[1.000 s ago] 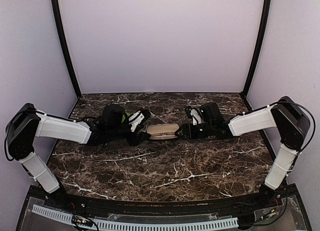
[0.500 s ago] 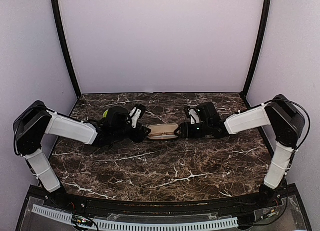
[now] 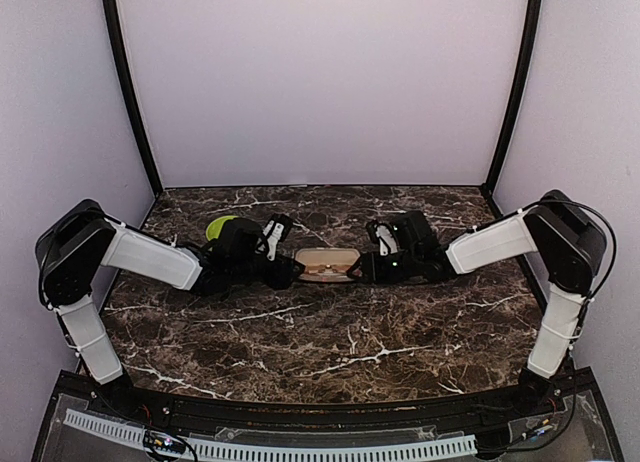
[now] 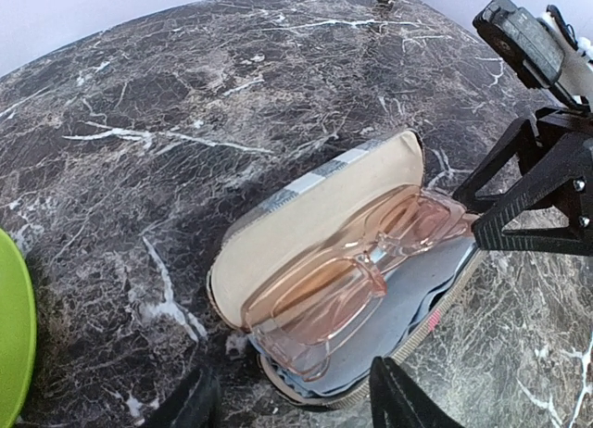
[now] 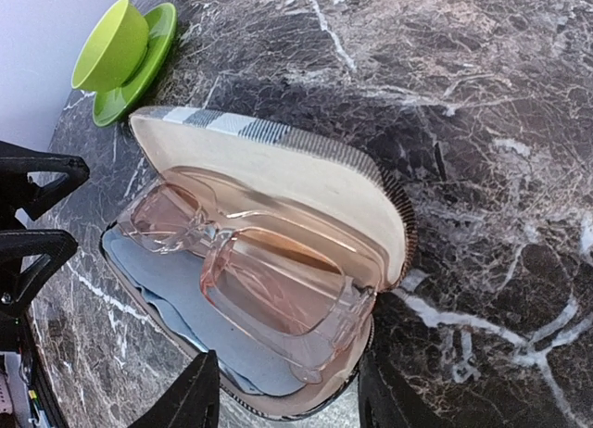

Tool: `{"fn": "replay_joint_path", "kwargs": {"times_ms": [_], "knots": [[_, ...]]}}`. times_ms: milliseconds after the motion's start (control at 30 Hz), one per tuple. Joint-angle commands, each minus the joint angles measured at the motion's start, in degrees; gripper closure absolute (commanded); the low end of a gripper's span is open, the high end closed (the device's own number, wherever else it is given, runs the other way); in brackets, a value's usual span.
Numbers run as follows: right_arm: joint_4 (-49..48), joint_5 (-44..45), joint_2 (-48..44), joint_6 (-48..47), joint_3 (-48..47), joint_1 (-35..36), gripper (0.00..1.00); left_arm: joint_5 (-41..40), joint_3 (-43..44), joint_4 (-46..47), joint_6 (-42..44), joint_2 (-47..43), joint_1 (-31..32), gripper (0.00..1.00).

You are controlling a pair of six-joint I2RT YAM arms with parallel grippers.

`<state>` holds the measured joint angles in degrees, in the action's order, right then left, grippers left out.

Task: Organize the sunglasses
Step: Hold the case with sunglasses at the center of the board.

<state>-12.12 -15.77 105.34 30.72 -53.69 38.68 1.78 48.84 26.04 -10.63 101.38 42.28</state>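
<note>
— While both arms crowd the middle of the table [image 3: 350, 352], where does the case [image 3: 325, 265] sit?

— Between them, open, with its lid tipped up toward the back wall. The sunglasses [image 4: 357, 270], pink and see-through, lie inside on a blue cloth [image 5: 176, 289].

— And the left jaws?

— Partly apart, one on each side of the case's left end. Only their tips show at the bottom edge of the left wrist view, so I cannot tell whether they press the shell or merely flank it.

— The right jaws?

— Much the same at the other end: partly apart astride the rim, cut off by the frame. Whether they touch it cannot be told.

— Does the top camera help?

— Little. The black wrists cover both ends of the case, and the glasses are only a pale pink smear.

— What else is there?

— A green cup [image 5: 111, 48] on a green saucer [image 5: 153, 39], behind the left arm [image 3: 150, 257] and well apart from the case. From above, the arm hides part of it; the left wrist view catches only a green sliver at its edge.
</note>
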Motion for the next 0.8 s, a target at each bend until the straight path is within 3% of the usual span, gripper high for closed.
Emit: {"fn": "replay_joint_path", "kwargs": {"times_ms": [0, 767], "knots": [[-2.25, 0.44, 0.24, -0.07, 2.01, 0.94, 0.49, 2.97, 0.34, -0.60, -1.89, -0.18, 0.30, 0.45], [-4.47, 3.64, 0.45, -2.24, 4.94, 3.60, 0.49, 3.05, -1.33, 0.02, -4.33, 1.01, 0.61, 0.44]]}}
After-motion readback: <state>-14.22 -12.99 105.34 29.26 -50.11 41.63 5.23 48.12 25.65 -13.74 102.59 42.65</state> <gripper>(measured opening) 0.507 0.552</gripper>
